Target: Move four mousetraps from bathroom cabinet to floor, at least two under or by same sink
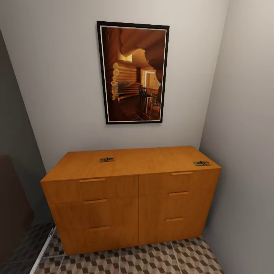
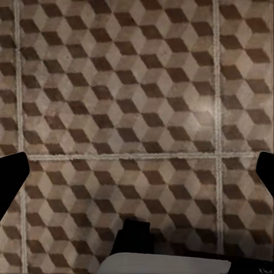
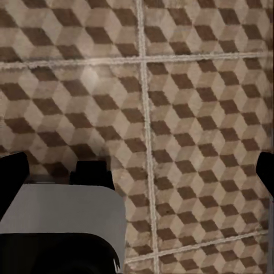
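Observation:
The orange-brown wooden cabinet (image 1: 131, 198) stands against the back wall in a corner, all its drawers shut. Two mousetraps lie flat on its top: one (image 1: 107, 160) left of the middle, the other (image 1: 202, 163) near the right front corner. The cube-patterned bathroom floor (image 1: 160, 258) runs in front of the cabinet. In the left wrist view the left gripper (image 2: 137, 171) hangs open over bare floor tiles (image 2: 125, 91), its dark fingertips (image 2: 11, 174) at the frame's two sides. The right gripper (image 3: 137, 168) is likewise open above the floor tiles (image 3: 200, 142), holding nothing. The sink is out of view.
A framed picture (image 1: 133, 72) hangs on the wall above the cabinet. A grey wall (image 1: 247, 133) closes in the right side. A dark panel (image 1: 13, 205) stands at the left, with a pale threshold strip (image 1: 43, 251) on the floor beside it.

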